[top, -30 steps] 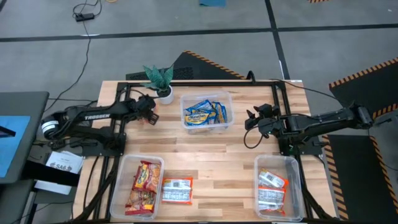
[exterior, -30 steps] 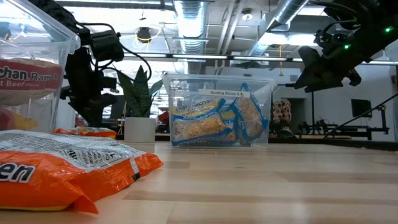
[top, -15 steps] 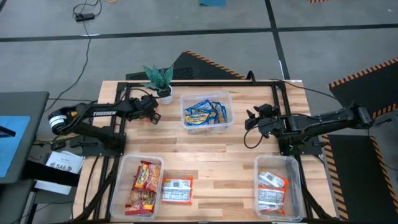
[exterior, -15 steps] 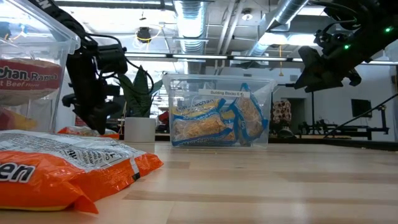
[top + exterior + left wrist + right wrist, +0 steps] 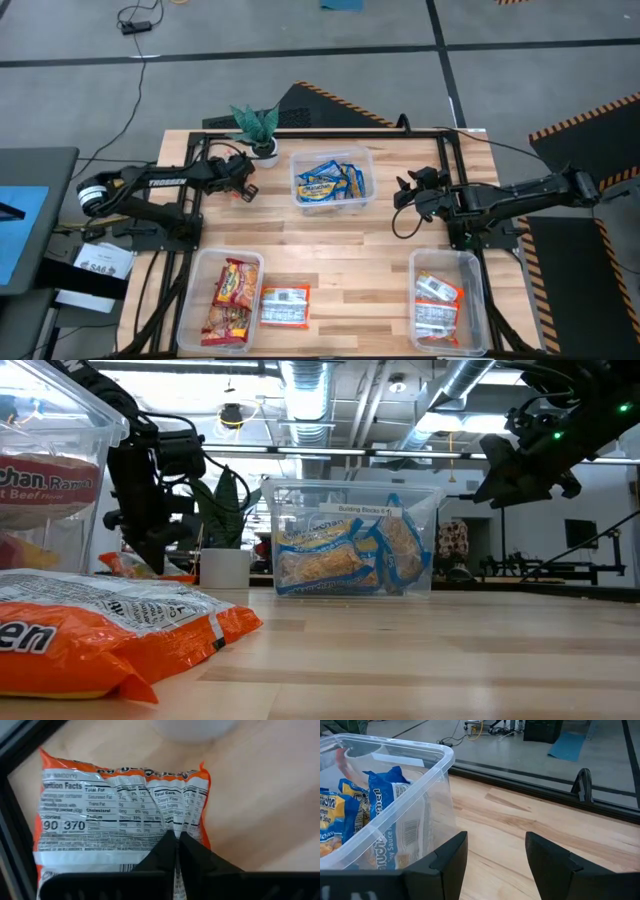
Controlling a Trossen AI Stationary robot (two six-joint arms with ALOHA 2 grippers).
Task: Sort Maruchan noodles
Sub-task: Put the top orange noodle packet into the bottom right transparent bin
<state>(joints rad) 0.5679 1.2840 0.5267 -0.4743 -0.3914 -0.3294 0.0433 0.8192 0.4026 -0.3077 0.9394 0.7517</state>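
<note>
My left end effector [image 5: 175, 840] is clenched on an orange-and-white noodle packet [image 5: 120, 815], pinching the wrapper near one edge, nutrition label up. That packet lies on the tabletop [image 5: 330, 250] near the back left, just beside the white plant pot [image 5: 264, 151]. My left arm [image 5: 150, 183] reaches across from the left edge, wrist bent down onto it. My right end effector [image 5: 495, 847] hangs above the tabletop with fingers spread, holding nothing, just beside the clear tub of blue packets [image 5: 331, 181]. Another orange-and-white packet [image 5: 285, 306] lies at the front beside the tub of red packets [image 5: 228, 299]; more fill the front right tub [image 5: 448, 300].
</note>
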